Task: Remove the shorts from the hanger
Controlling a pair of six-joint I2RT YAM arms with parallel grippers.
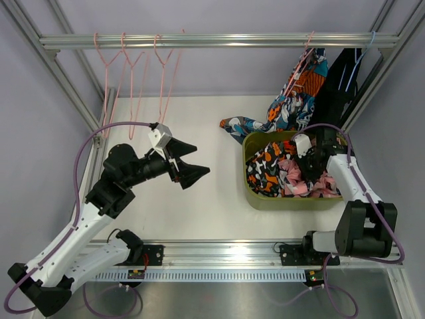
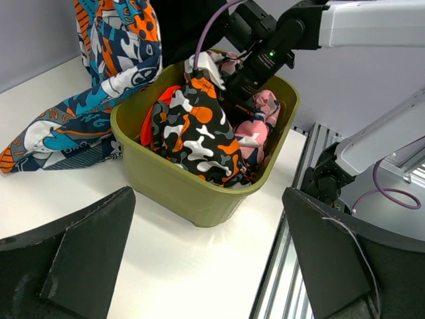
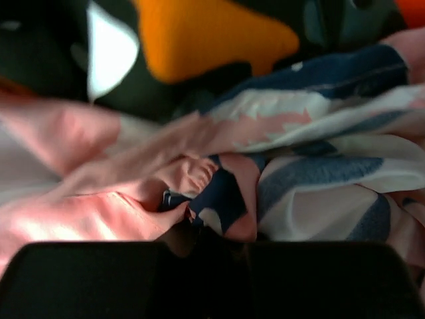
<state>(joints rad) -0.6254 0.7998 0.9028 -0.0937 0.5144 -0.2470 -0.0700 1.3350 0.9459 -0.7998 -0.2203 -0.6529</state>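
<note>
Right end effector, low inside green bin, just starting to open at a fold of pink shorts; teal-print shorts hang just beyond it on hanger; advisable: let go fully before lifting out.

The camouflage shorts you see are soft matt cloth, rumpled; the pink printed shorts look thinner, with a slight sheen. The olive bin is smooth plastic, faintly glossy. The table is matt white, the top rail brushed metal, and your left gripper has matt black, grainy fingers
</note>
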